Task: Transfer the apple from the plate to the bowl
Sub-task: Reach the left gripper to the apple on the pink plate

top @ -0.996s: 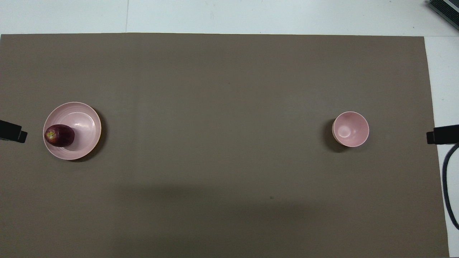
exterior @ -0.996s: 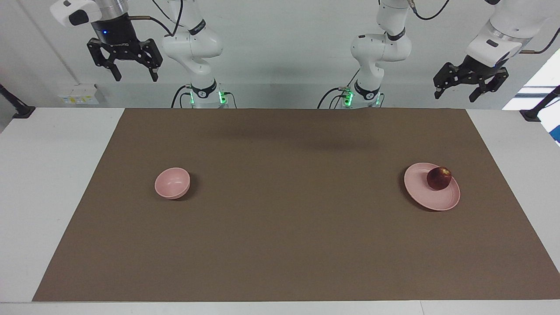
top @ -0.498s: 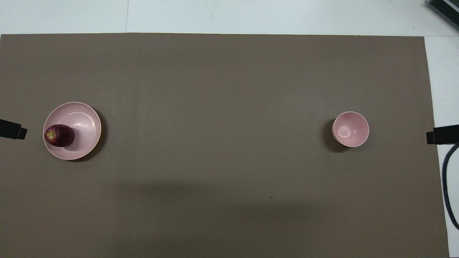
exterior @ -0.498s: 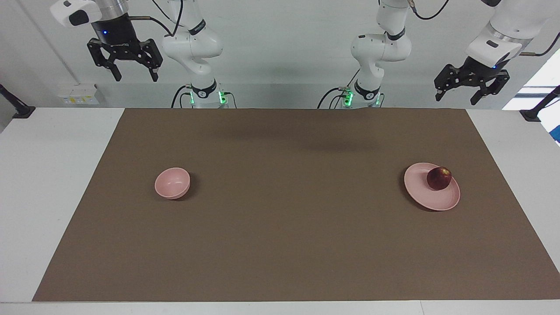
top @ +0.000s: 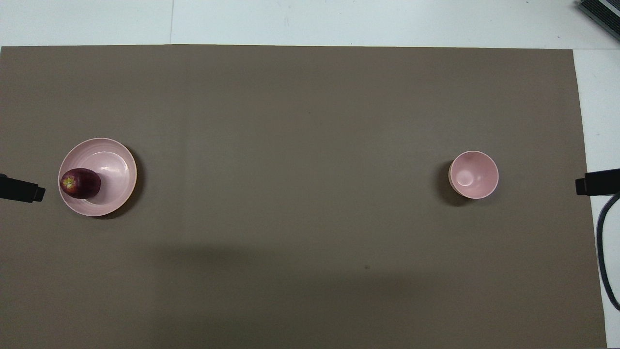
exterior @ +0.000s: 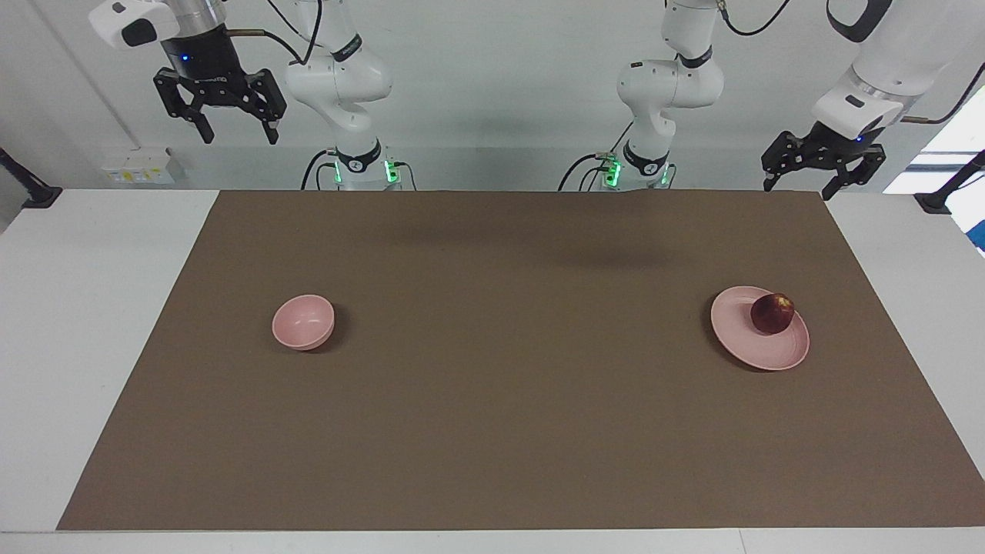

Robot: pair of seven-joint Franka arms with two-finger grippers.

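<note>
A dark red apple [exterior: 772,313] [top: 80,183] lies on the pale pink plate [exterior: 750,346] [top: 114,169], toward the left arm's end of the brown mat. The small pink bowl [exterior: 303,322] [top: 473,174] stands empty toward the right arm's end. My left gripper [exterior: 799,187] hangs open in the air over the mat's left end, apart from the plate. High by the mat's right end, my right gripper [exterior: 239,137] is open too and holds nothing. In the overhead view only one dark fingertip of each shows at the side edges.
A brown mat [exterior: 508,369] covers most of the white table [exterior: 77,308]. A black cable [top: 603,252] curves beside the mat at the right arm's end. Both arm bases [exterior: 362,169] stand at the table's edge.
The left gripper has come down slightly and shifted toward the mat; its fingertip reaches farther in toward the plate in the overhead view. The right arm, apple, plate and bowl have not moved.
</note>
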